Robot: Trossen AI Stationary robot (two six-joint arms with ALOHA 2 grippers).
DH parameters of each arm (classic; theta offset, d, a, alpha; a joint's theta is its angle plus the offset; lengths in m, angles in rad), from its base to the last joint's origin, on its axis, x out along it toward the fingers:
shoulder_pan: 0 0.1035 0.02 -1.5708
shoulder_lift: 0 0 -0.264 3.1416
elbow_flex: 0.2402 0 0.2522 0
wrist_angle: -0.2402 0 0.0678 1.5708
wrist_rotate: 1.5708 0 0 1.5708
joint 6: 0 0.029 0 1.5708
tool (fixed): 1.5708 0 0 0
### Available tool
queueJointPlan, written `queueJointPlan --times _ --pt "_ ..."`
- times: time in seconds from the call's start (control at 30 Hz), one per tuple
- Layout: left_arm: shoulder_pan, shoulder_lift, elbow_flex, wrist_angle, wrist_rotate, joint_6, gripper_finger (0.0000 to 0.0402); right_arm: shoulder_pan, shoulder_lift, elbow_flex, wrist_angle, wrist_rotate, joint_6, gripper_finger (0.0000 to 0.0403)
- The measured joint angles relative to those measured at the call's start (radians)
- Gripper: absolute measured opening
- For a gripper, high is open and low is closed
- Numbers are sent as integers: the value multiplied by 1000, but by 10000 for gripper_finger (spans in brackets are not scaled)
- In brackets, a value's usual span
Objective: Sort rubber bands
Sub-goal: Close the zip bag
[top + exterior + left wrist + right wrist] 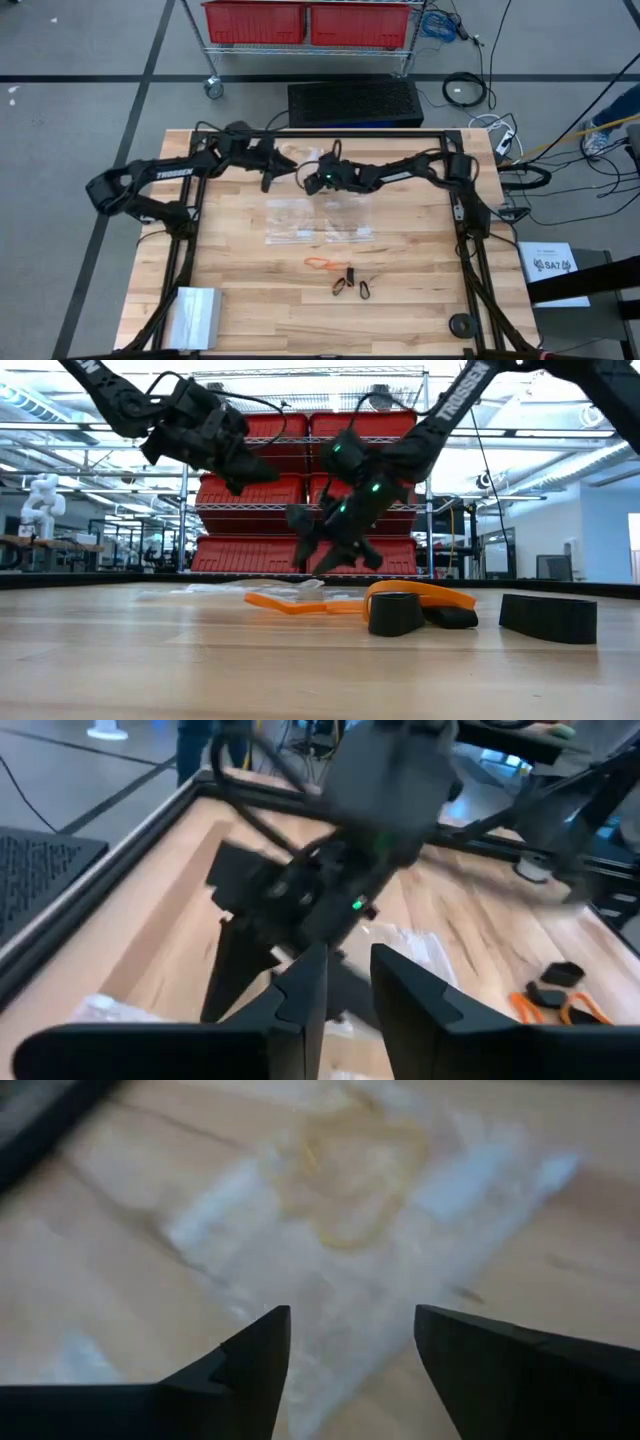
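Note:
Two clear plastic bags (318, 222) lie flat mid-table. A third near the far edge holds yellowish-tan rubber bands (350, 1180). Nearer the front edge, orange rubber bands (320, 263) and black rubber bands (345, 282) lie loose on the wood; the low view shows them as orange loops (300, 603) and black loops (395, 615). My right gripper (350, 1350) hangs open above the bag with the tan bands, slanting down, touching nothing. My left gripper (348, 990) is nearly closed above the far left of the table (268, 178), pointing toward the right arm's gripper (330, 890).
The third clear bag (288, 152) lies near the far edge under the left arm. A shiny box (195, 312) sits at the near left corner and a black round piece (461, 325) at the near right. A black frame (455, 215) borders the table.

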Motion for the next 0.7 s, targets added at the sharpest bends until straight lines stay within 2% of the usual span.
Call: queueJointPlan --times 0.13,0.33,0.43,0.57,0.6,0.7 --pt "27 -23 -12 2 23 0 86 6 54 83 -141 49 40 204" --pt "66 -29 -14 -2 53 1 86 8 90 101 -104 89 4 188" --pt "76 -29 -14 -2 68 1 86 15 93 101 -109 107 -58 139" --pt "94 -29 -14 2 73 10 86 26 63 99 -166 115 -183 29" --pt "99 -29 -14 2 73 10 86 31 44 97 -199 125 -217 15" --pt "109 -29 -14 1 73 10 86 45 -28 97 -283 141 -323 13"
